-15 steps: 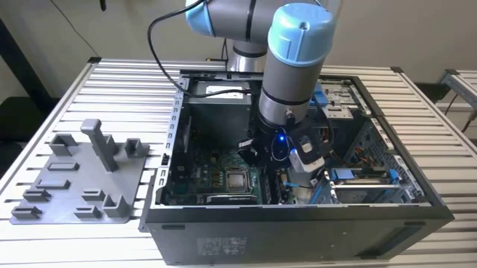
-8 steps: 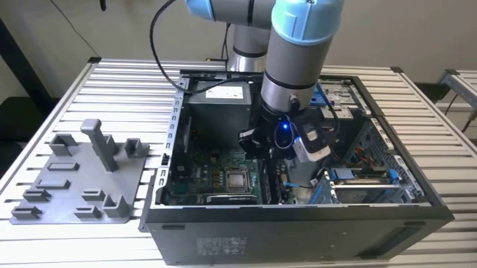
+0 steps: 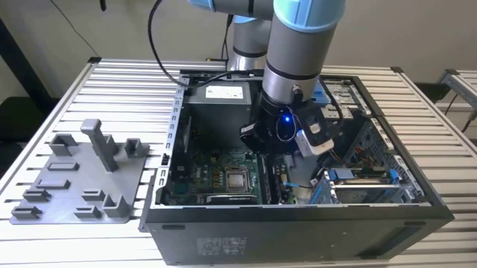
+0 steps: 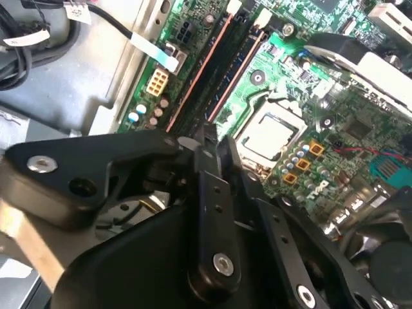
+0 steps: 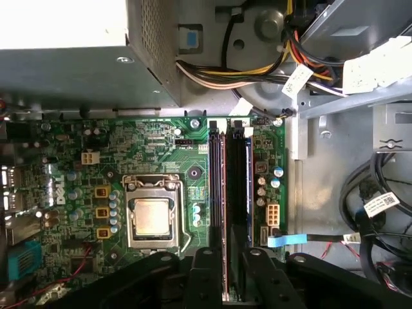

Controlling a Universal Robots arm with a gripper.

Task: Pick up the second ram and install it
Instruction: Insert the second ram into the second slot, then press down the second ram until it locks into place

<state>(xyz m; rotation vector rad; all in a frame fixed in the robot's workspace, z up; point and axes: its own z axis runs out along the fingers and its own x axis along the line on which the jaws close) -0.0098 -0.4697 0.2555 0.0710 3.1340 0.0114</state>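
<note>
The black linkage of my claw (image 4: pixel 207 145) is sitting nearest the lens in both wrist views (image 5: pixel 226 261), its tip pointing down at the green motherboard (image 5: pixel 154 138). The claw is slightly open; I cannot tell whether it is gripping anything. The second ram (image 5: pixel 223 193), a thin dark memory stick seen edge-on with a coppery edge, is lying along the line of the long black motherboard slots (image 5: pixel 239 187) and running in under the claw's tip; I cannot tell whether it is fully seated. The square silver processor (image 5: pixel 149 215) in its metal frame is sitting just beside the slots, and a white connector (image 5: pixel 273 214) is sitting on their other side.

In the exterior view my claw (image 3: pixel 280 146) is reaching down inside the open black computer case (image 3: pixel 298 220). The processor (image 3: pixel 237 180) is showing at about seven o'clock from the claw, and the grey metal power supply box (image 3: pixel 220 106) at about eleven o'clock. The grey plastic fixture plate (image 3: pixel 82 178) with upright blocks is lying on the white slatted surface (image 3: pixel 111 84), at nine o'clock from the case and well apart from the claw.
</note>
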